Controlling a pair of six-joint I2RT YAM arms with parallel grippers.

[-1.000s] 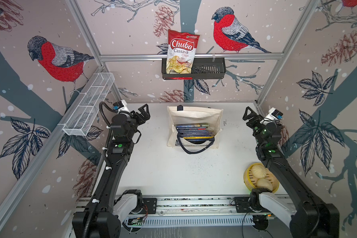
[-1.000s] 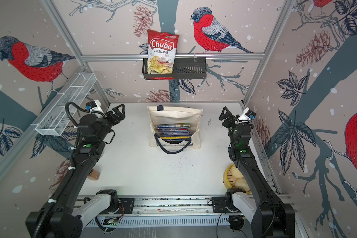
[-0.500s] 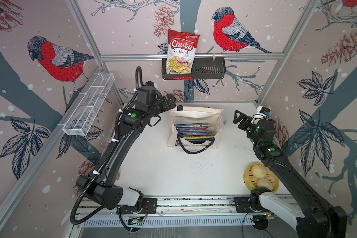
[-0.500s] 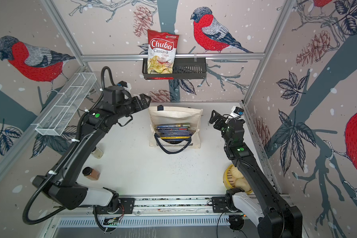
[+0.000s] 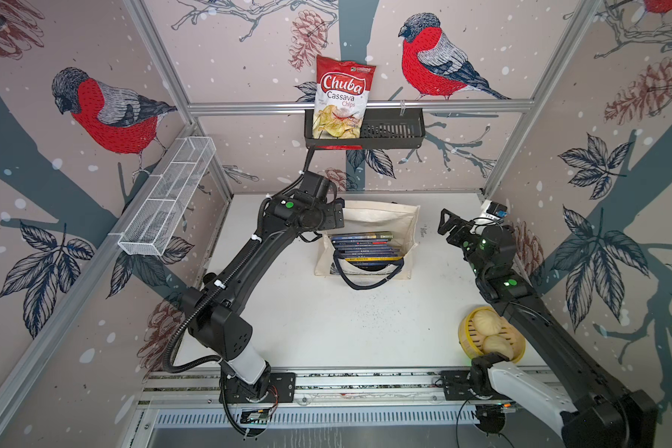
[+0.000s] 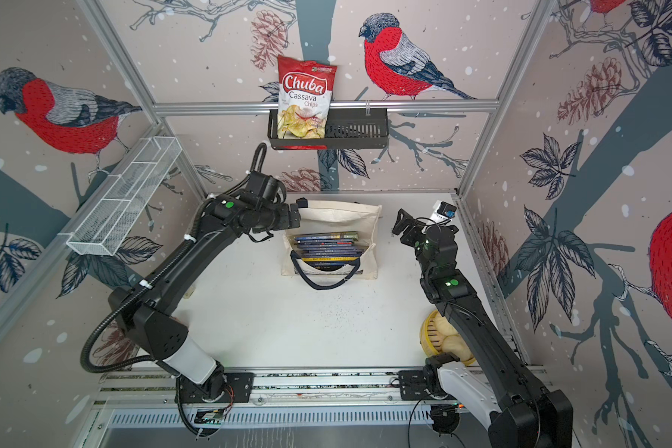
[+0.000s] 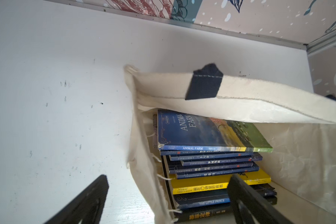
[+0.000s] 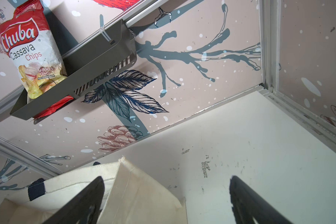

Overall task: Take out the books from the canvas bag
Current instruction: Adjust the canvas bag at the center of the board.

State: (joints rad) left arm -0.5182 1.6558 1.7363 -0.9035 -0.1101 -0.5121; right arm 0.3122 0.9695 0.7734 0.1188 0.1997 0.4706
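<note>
The cream canvas bag stands open at the back middle of the white table, its navy handle drooping over the front. Several thin books lie stacked inside, mostly navy, one yellow. My left gripper hovers open at the bag's left rim. In the left wrist view the left gripper straddles the bag's side wall, with the books beyond. My right gripper hangs open, empty, to the right of the bag.
A black basket on the back rail holds a Chuba chips bag. A white wire basket juts from the left wall. A yellow steamer with buns sits at the front right beside my right arm.
My left arm swung from the table's left side over to the bag's left rim. The right gripper shifted slightly towards the bag. Both stayed open.
</note>
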